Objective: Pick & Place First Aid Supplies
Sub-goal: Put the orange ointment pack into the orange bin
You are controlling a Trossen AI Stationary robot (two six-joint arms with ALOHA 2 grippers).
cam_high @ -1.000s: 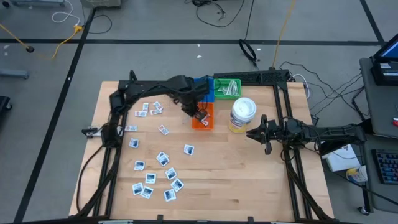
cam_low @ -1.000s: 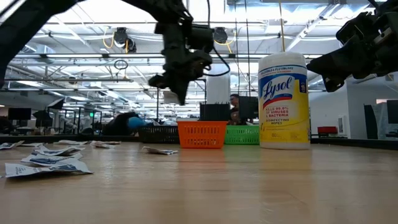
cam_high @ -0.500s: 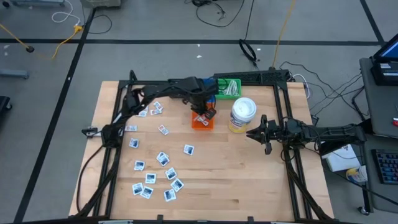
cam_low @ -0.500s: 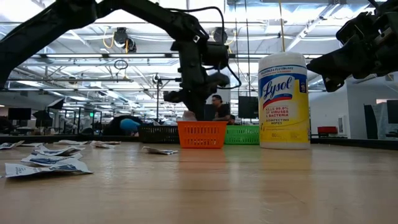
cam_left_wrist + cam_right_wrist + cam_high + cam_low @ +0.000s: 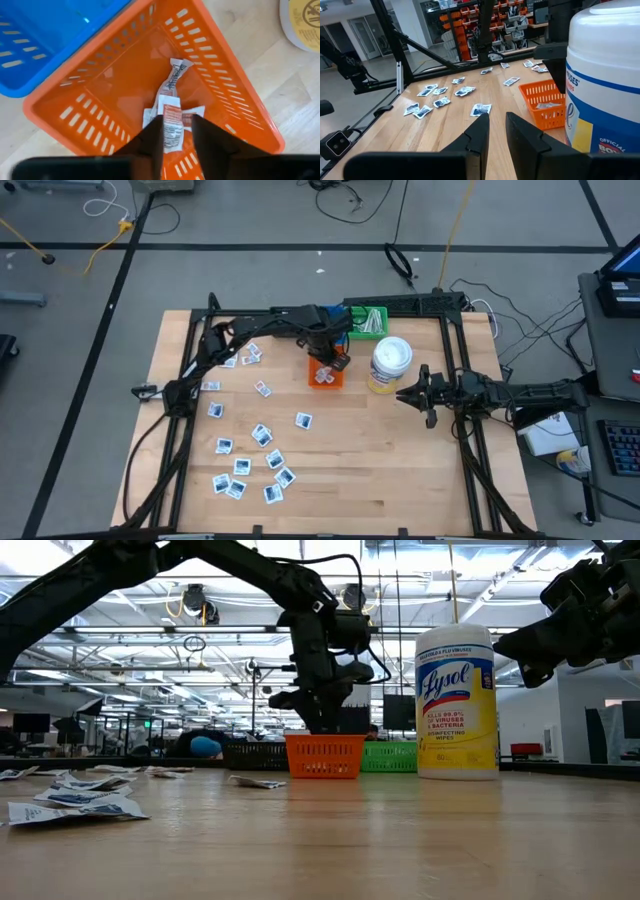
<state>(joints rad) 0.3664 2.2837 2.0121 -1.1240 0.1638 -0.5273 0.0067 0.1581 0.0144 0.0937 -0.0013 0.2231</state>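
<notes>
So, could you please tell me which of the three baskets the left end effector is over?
The orange basket. The left end effector hangs above it; the blue and green ones sit behind.

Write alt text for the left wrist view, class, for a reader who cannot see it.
The left gripper hangs over an orange basket, a red-printed white packet between its parted fingers. More packets lie on the basket floor; a blue basket sits alongside.
</notes>
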